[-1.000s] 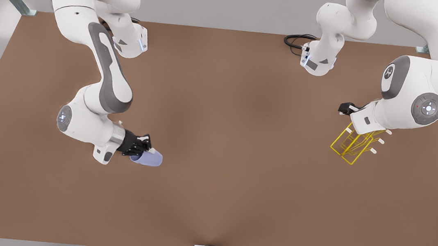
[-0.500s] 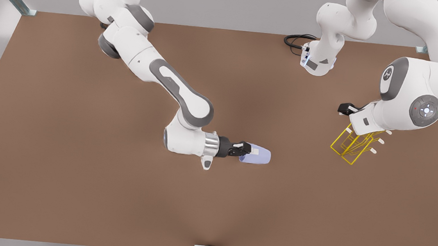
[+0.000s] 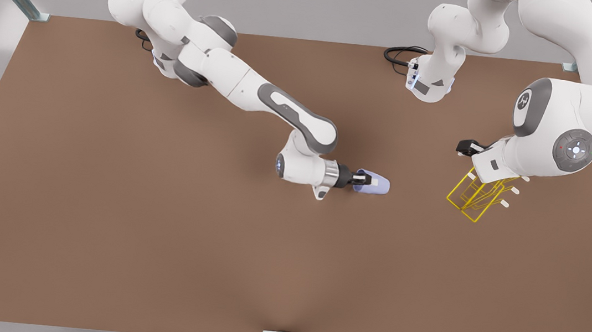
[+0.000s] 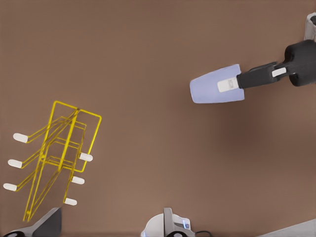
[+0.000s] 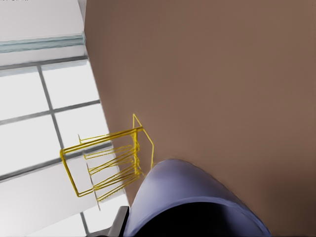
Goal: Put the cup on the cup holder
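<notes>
Since a second ago the cup-carrying arm has swung from the front view's left side of the counter toward the middle, the cup going with it; the cup holder has not shifted.

Left to right in the front view: the right end effector is clamped on the cup, one finger along the outside wall and, I think, the other inside the mouth. The cup is carried on its side, long axis roughly level, narrow closed base leading toward the cup holder and the open mouth facing back at the wrist. Held this way, the mouth probably needs turning before it can drop over a prong. Cup and holder are well apart, bare counter between.

Farther right, the left arm waits above the holder; its end effector is partly hidden, so I cannot tell whether it is parted or closed.
</notes>
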Controlling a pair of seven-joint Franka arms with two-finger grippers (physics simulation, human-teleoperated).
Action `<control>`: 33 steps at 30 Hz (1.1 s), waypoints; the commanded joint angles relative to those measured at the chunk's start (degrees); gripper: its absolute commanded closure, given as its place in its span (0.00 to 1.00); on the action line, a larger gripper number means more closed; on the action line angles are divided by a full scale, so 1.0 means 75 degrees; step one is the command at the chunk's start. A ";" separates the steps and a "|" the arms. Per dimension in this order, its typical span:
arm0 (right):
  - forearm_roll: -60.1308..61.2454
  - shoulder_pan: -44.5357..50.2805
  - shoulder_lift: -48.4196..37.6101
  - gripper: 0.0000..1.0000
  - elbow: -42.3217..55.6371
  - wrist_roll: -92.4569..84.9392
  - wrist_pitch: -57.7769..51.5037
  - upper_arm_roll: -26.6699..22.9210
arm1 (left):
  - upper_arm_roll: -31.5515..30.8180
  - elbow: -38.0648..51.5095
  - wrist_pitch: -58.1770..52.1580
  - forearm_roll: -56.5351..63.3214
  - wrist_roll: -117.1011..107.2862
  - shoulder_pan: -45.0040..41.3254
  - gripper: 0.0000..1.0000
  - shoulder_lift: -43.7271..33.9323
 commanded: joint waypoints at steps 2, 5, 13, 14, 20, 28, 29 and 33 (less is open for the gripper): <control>-0.0075 0.0024 0.0128 0.79 -0.0044 0.1492 0.0243 -0.0019 | 0.0002 0.0009 -0.0003 0.0003 -0.0012 -0.0004 0.00 -0.0006; -0.0075 0.0141 0.0351 0.79 -0.0044 0.1504 0.0278 -0.0031 | 0.0002 0.0009 -0.0003 0.0003 -0.0001 -0.0004 0.00 -0.0006; -0.0121 0.0293 0.0422 0.00 -0.0056 0.1527 0.0290 -0.0289 | 0.0002 0.0009 0.0009 0.0003 -0.0001 -0.0004 0.00 -0.0006; -0.0121 0.0270 0.0398 0.00 -0.0114 0.1527 0.0302 -0.0289 | 0.0002 0.0009 0.0020 0.0003 -0.0001 -0.0004 0.00 -0.0006; -0.0121 -0.0527 -0.0644 0.00 -0.1918 0.1129 0.0243 -0.0219 | 0.0002 0.0067 -0.0109 -0.0009 -0.0258 -0.0004 0.00 0.0005; -0.0098 -0.4522 -0.3199 0.00 -0.5586 -0.0207 -0.1419 0.1715 | -0.0455 0.0208 0.0009 -0.0079 -0.1687 -0.0226 0.00 0.0778; -0.0156 -0.5363 -0.4063 0.00 -0.6135 -0.0207 -0.2308 0.1692 | -0.0455 0.0208 0.0032 -0.0126 -0.2645 -0.0378 0.00 0.1059; -0.6061 -0.6222 -0.6176 0.00 -0.5401 0.0260 -0.5192 -0.0289 | -0.0665 0.0150 0.2819 -0.0278 -0.9781 -0.1550 0.00 0.2372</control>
